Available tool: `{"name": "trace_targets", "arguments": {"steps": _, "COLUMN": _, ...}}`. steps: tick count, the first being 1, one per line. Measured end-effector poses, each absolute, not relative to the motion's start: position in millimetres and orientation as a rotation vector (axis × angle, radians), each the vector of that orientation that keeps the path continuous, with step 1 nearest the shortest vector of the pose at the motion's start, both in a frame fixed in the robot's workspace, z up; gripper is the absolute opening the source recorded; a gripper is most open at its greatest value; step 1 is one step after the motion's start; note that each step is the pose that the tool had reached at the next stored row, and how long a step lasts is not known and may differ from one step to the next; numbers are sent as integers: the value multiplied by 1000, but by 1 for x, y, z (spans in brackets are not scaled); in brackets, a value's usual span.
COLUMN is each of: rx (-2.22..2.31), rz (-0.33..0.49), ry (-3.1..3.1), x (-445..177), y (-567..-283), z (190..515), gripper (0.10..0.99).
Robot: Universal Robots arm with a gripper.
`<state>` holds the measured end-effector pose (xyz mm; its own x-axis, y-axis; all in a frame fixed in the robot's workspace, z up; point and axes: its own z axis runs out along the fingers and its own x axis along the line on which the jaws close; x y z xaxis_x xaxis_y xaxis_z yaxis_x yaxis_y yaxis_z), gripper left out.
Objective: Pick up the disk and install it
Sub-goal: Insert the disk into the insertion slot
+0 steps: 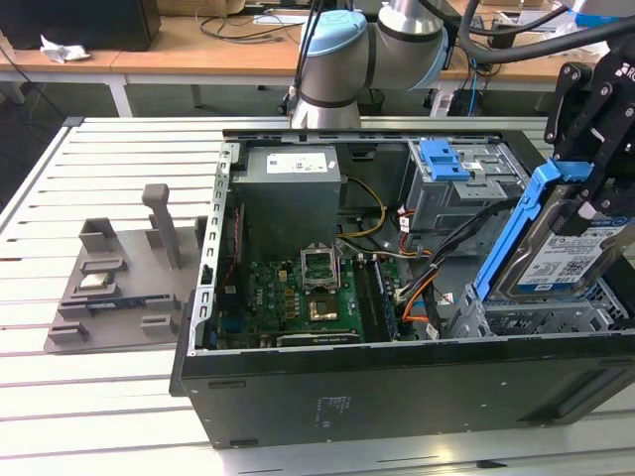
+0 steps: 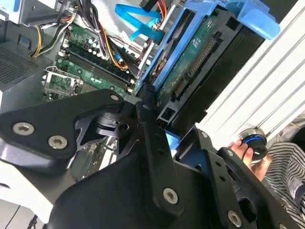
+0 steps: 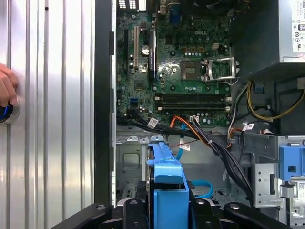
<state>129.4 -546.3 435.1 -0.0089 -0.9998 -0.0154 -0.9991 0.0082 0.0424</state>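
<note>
Gripping the disk (image 1: 561,253) by its raised end, my gripper (image 1: 585,201) has its fingers clamped on the blue carrier bracket. The disk hangs tilted over the grey drive cage (image 1: 536,319) in the near corner of the computer case (image 1: 397,387), at the exterior view's right. Its lower end dips toward the cage, but I cannot tell whether they touch. Its silver top face carries a white-and-blue label, and blue plastic rails frame its long sides. In the second wrist view the disk's underside (image 2: 190,62) is a green circuit board with dark connectors. In the first wrist view the blue bracket (image 3: 167,191) stands edge-on between my fingers, below the motherboard (image 3: 186,90) in the picture. A person's hand (image 3: 5,89) rests at the table (image 3: 57,119) edge.
</note>
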Motion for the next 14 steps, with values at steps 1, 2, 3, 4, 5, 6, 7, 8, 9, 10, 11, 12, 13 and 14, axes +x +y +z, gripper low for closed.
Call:
{"name": "trace_targets", "arguments": {"steps": 1, "rx": 2198, "rz": -64, "ry": -2217, "x": 129, "y": -546, "z": 434, "gripper": 369}}
{"name": "trace_targets", "arguments": {"steps": 2, "rx": 2198, "rz": -64, "ry": -2217, "x": 129, "y": -546, "z": 433, "gripper": 369}}
{"name": "trace_targets", "arguments": {"steps": 3, "rx": 2198, "rz": -64, "ry": -2217, "x": 129, "y": -546, "z": 432, "gripper": 369}}
{"name": "trace_targets", "arguments": {"steps": 4, "rx": 2198, "rz": -64, "ry": -2217, "x": 129, "y": -546, "z": 431, "gripper": 369}}
{"name": "trace_targets", "arguments": {"steps": 5, "rx": 2198, "rz": -64, "ry": -2217, "x": 129, "y": -546, "z": 430, "gripper": 369}}
{"name": "trace_targets", "arguments": {"steps": 6, "rx": 2198, "rz": -64, "ry": -2217, "x": 129, "y": -546, "z": 430, "gripper": 369}}
{"name": "trace_targets", "arguments": {"steps": 7, "rx": 2198, "rz": -64, "ry": -2217, "x": 129, "y": -546, "z": 429, "gripper": 369}}
{"name": "trace_targets", "arguments": {"steps": 8, "rx": 2198, "rz": -64, "ry": -2217, "x": 129, "y": -546, "z": 428, "gripper": 369}}
{"name": "trace_targets", "arguments": {"steps": 9, "rx": 2198, "rz": -64, "ry": -2217, "x": 129, "y": -546, "z": 428, "gripper": 369}}
{"name": "trace_targets", "arguments": {"steps": 10, "rx": 2198, "rz": -64, "ry": -2217, "x": 129, "y": -546, "z": 427, "gripper": 369}}
{"name": "trace_targets", "arguments": {"steps": 11, "rx": 2198, "rz": -64, "ry": -2217, "x": 129, "y": -546, "z": 426, "gripper": 369}}
{"name": "trace_targets", "arguments": {"steps": 12, "rx": 2198, "rz": -64, "ry": -2217, "x": 129, "y": -546, "z": 425, "gripper": 369}}
{"name": "trace_targets", "arguments": {"steps": 13, "rx": 2198, "rz": -64, "ry": -2217, "x": 129, "y": -546, "z": 424, "gripper": 369}}
{"name": "trace_targets", "arguments": {"steps": 14, "rx": 2198, "rz": -64, "ry": -2217, "x": 129, "y": -546, "z": 423, "gripper": 369}}
